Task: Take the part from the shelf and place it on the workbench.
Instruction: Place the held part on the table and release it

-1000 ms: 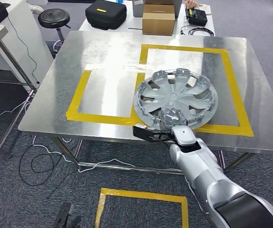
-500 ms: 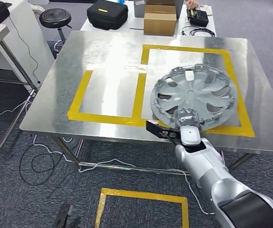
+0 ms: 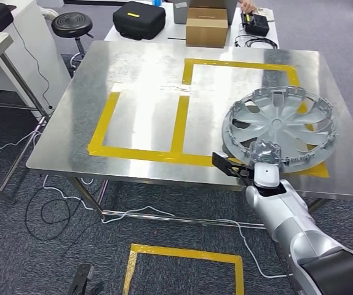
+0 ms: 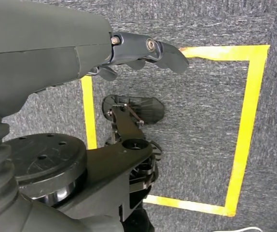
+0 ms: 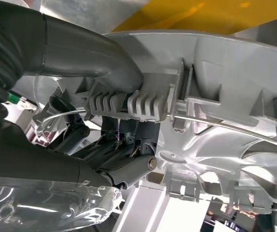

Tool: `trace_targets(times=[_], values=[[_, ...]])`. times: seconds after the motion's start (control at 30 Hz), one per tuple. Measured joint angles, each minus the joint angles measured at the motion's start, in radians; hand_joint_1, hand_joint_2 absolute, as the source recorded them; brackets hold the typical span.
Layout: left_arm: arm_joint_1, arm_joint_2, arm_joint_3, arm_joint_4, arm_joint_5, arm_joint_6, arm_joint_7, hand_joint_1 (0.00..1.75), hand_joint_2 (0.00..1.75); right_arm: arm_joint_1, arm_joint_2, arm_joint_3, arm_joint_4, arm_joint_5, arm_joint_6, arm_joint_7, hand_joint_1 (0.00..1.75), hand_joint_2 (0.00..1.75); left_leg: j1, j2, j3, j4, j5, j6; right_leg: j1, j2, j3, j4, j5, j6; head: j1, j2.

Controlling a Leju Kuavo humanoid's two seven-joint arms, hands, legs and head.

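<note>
- the right hand (image 3: 262, 155) grips the near rim of one silver wheel cover (image 3: 280, 125); the right wrist view shows the thick thumb (image 5: 93, 53) pressed over the rim's ribbed clip and darker fingers (image 5: 122, 164) curled under it.
- the wheel cover extends away from the hand, over the right end of the metal workbench (image 3: 142, 80), above the near right corner of the larger yellow tape rectangle (image 3: 240, 63); its far right edge reaches past the tape line.
- it is round, so it has no long axis; it lies nearly flat, slightly tilted, with its hollow inner side, ribs and clips facing up. whether it touches the tabletop cannot be told.
- the left hand (image 4: 144, 50) hangs above the grey carpet, fingers stretched out and apart, holding nothing.
- two yellow tape rectangles are marked on the workbench, sharing one side, and one yellow tape square (image 3: 184, 253) is on the floor in front of it.
- behind the workbench: one cardboard box (image 3: 206, 31), one black case (image 3: 139, 18), one black round stool (image 3: 71, 24).
</note>
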Motion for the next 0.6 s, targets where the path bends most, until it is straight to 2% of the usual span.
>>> trace_targets(times=[0.33,0.47,0.6], values=[[0.0,0.0,0.001,0.0,0.002,0.006,0.009,0.0,1.75,0.01,-0.014,-0.014,0.0,0.004,-0.024,-0.006,1.75,1.75,0.0,0.0,0.001,0.0,0.0,0.0,0.0,0.0,0.001,0.0,0.0,0.0,0.0,0.0],[0.0,-0.001,0.006,0.0,0.009,0.011,0.039,0.0,1.75,0.014,-0.015,-0.03,0.0,0.022,-0.027,-0.012,0.0,0.0,0.0,0.0,0.001,0.0,0.0,0.0,0.0,0.0,0.001,0.0,0.0,0.0,0.0,0.0],[0.0,-0.003,0.014,0.0,0.005,0.028,0.064,0.0,1.75,0.018,-0.016,-0.046,0.004,0.04,-0.03,-0.012,0.0,0.0,0.0,0.0,0.001,0.0,0.0,0.0,0.0,0.0,0.001,0.0,0.0,0.0,0.0,0.0]])
